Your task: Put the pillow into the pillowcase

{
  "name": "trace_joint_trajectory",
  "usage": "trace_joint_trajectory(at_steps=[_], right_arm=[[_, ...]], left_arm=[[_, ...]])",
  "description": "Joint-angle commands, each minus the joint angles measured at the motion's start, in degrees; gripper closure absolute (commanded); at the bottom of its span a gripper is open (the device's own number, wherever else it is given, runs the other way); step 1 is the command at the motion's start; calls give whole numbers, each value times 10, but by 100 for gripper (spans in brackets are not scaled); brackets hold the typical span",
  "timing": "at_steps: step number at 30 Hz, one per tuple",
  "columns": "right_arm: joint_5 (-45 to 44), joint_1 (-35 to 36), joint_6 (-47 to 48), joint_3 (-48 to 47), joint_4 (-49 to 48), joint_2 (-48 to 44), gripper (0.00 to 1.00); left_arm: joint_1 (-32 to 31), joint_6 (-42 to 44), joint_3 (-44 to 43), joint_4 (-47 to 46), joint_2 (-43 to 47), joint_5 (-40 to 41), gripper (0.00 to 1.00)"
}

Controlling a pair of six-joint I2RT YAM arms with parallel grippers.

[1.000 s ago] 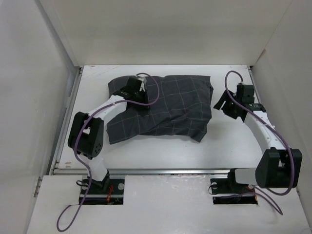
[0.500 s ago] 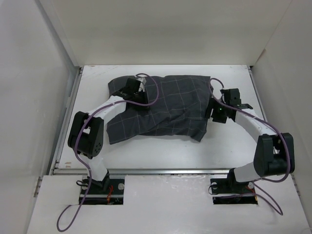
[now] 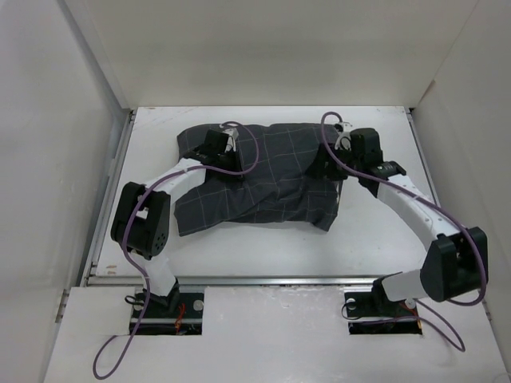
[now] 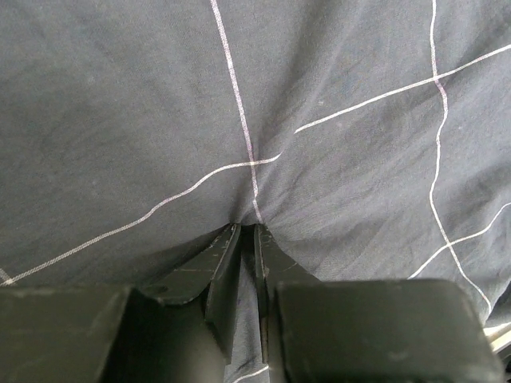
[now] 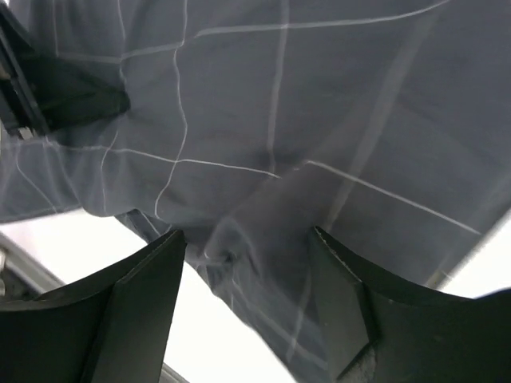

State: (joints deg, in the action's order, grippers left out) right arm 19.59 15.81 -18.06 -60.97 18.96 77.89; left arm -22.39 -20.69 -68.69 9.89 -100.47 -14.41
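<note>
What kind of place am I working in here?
Probably a lab test cell, not a home: bare white panels box in a white table, and two robot arms are mounted at its near edge, reaching over the pillowcase.

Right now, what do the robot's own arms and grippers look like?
The left arm and right arm have white curved links with bulky black joint housings, and a purple cable loops along each. The left gripper and right gripper are black, with flat, angular, wedge-shaped fingers.

The white table point(image 3: 375, 231) bears the rumpled pillowcase point(image 3: 275, 183)
</note>
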Motion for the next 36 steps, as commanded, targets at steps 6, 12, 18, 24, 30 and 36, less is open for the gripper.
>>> trace_joint_trajectory(at_steps=[6,12,18,24,30,36], right_arm=[[-24,25,5,-19,-16,35,34],[-76,-4,-5,-13,41,-59,32],[-69,-41,-27,64,78,-147,31],[36,-84,-27,139,11,-128,31],[133,-84,-27,168,-79,-82,34],[297,-84,-35,175,-231,-16,44]], left_arm=[[-2,4,21,11,-14,-13,93],[9,4,37,0,-19,-13,95],[33,4,43,-6,-19,-13,97],[38,9,43,-6,-19,-13,97],[38,9,48,-11,-19,-18,98],[38,9,48,-24,-19,-30,99]])
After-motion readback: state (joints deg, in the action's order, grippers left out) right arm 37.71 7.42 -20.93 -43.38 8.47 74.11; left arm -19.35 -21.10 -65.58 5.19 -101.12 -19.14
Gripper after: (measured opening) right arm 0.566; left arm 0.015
